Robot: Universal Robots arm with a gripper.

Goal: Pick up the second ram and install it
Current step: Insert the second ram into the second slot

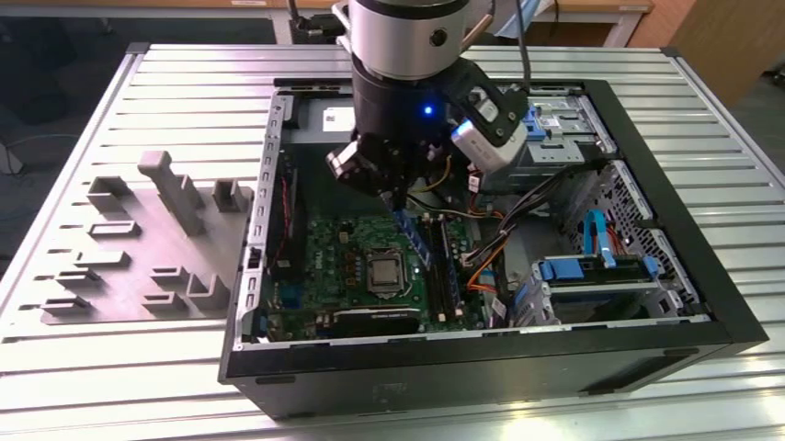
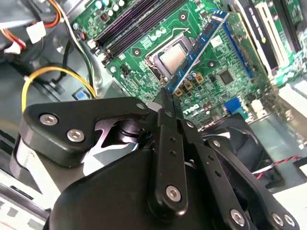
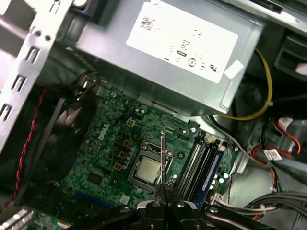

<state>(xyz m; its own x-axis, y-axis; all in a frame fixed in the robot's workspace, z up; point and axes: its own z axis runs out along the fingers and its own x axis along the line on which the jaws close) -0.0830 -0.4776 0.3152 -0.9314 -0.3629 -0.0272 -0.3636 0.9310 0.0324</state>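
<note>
Second ram (image 2: 197, 47) hangs clamped by one end between the fingers of my end effector (image 2: 167, 97). Its blue length reaches out over the green motherboard (image 2: 225, 76), above the processor socket (image 2: 173, 58) and near the long black memory slots (image 2: 125, 21). In the exterior view I hold it inside the open computer case (image 1: 491, 367), which lies on the ribbed metal tabletop (image 1: 110, 386).

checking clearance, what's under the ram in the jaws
The second ram hangs above the green motherboard, alongside the processor socket. The strip of board right beneath the stick is covered.
</note>
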